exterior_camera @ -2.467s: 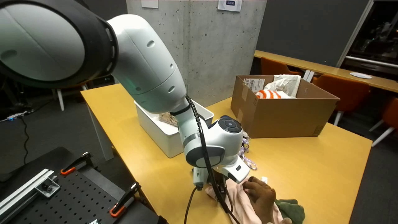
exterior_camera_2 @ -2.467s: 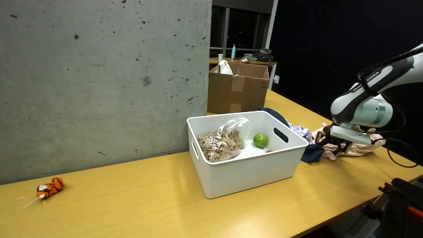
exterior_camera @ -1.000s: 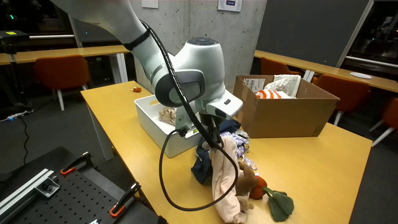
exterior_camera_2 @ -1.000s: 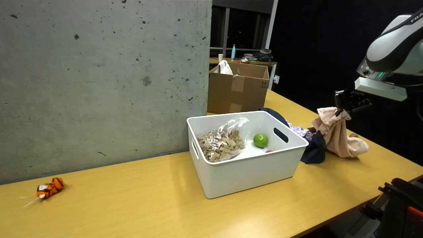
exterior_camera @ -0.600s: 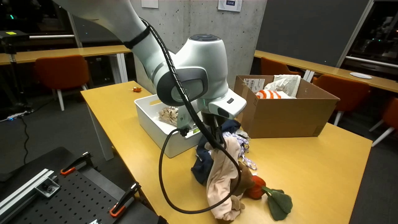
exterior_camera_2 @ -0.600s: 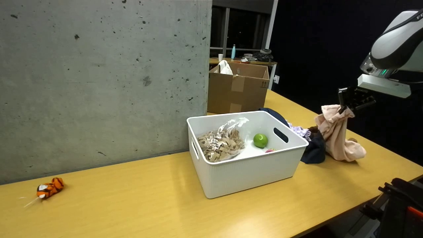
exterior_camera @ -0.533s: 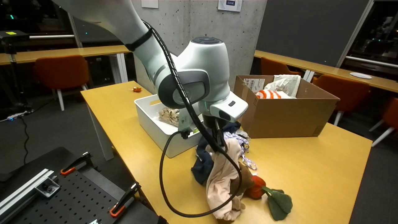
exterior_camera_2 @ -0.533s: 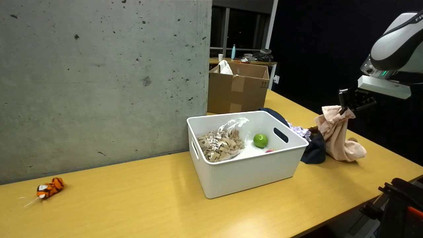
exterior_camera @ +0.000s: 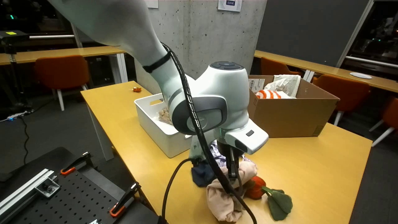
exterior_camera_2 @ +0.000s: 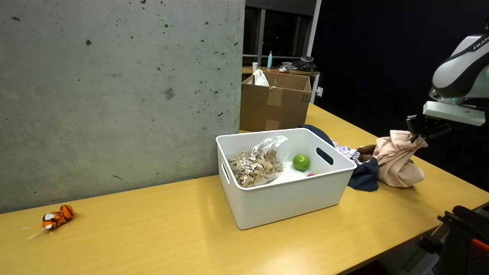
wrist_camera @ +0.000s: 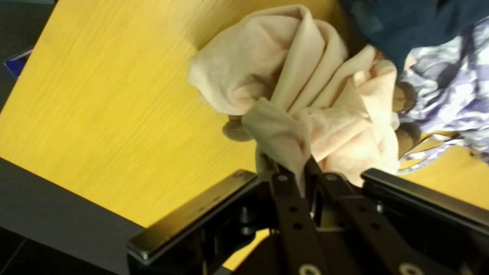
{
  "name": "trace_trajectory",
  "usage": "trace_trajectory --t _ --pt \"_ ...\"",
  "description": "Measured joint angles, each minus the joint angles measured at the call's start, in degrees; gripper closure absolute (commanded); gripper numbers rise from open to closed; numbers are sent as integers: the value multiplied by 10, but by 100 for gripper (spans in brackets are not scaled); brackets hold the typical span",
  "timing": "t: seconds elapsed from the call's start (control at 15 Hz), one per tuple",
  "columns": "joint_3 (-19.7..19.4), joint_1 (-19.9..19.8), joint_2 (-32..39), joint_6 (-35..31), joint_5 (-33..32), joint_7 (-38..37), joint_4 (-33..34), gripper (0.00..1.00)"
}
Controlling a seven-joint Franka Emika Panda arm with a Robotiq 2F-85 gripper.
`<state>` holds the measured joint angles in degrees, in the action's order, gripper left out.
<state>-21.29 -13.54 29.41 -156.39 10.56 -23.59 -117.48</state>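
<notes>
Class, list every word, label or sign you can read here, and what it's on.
"FRAN", cut off by the picture's edge: arm.
Two up arrows: box.
Too small or blurred to read: posted sheet, box label, box's corner print.

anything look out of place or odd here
The orange-and-black striped item looks stray, lying alone away from the white bin. The pink fabric in the end effector is bunched up, brown plush bits poking out. No spill or damage shows.
</notes>
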Motion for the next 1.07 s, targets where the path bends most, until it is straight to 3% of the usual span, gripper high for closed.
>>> trace_trajectory --t 0.13,0.2,0.4,0.8,0.87,1.07 --pt "-17 -6 14 0 -1 -3 9 94" --pt "-21 -10 21 0 -1 -4 14 65" --pt "-18 -22 54 0 2 -7 29 51" --pt "-11 -25 101 -2 6 -15 48 7" --pt "-14 -24 99 -3 5 -15 47 1" --pt "-30 -17 77 -4 -1 -15 32 0"
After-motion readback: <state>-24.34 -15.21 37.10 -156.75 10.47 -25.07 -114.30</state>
